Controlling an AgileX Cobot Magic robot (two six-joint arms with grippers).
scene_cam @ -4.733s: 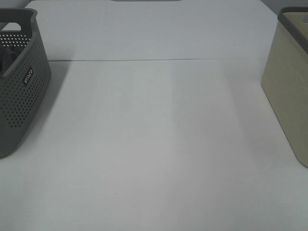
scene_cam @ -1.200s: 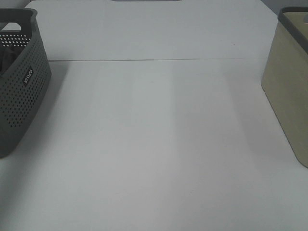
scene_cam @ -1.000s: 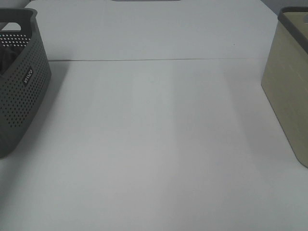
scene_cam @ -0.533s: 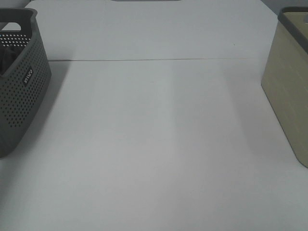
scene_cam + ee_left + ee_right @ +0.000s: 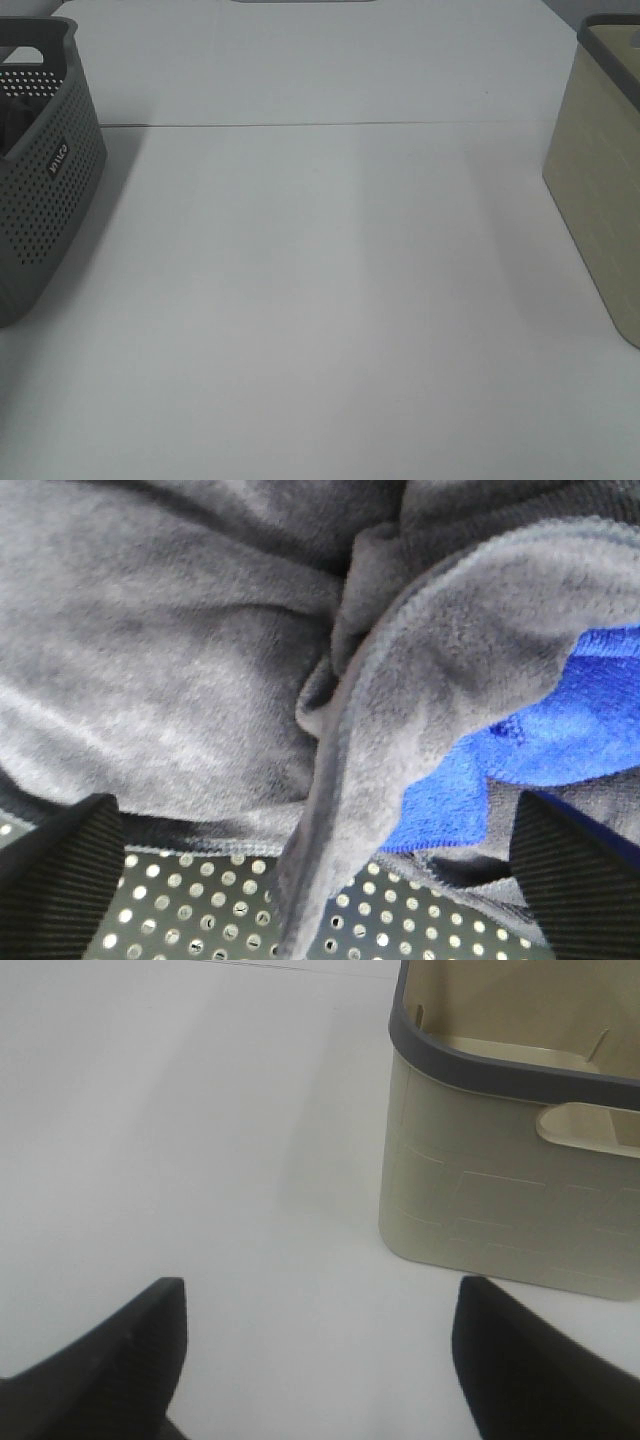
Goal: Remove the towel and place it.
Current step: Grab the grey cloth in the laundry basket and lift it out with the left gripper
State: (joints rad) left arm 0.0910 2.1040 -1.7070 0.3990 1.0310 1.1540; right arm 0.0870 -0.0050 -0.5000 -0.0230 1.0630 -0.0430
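Note:
The dark charcoal towel (image 5: 200,660) fills the left wrist view, bunched in folds, with one raised fold (image 5: 400,690) running down the middle. It lies inside the grey perforated basket (image 5: 45,200), whose holed wall (image 5: 200,920) shows below it. My left gripper (image 5: 320,880) is open and close above the towel, with its fingertips (image 5: 60,880) wide apart on either side of the raised fold. My right gripper (image 5: 320,1360) is open and empty above the bare table. Neither gripper shows in the exterior high view.
A blue cloth (image 5: 560,740) lies partly under the towel's fold. A beige basket with a dark rim (image 5: 600,190) stands at the table's right edge; it also shows in the right wrist view (image 5: 500,1190), empty as far as I can see. The white table (image 5: 320,300) lies between the baskets.
A dark shape seen inside the grey basket's rim earlier still shows in the exterior high view. The baskets have not moved.

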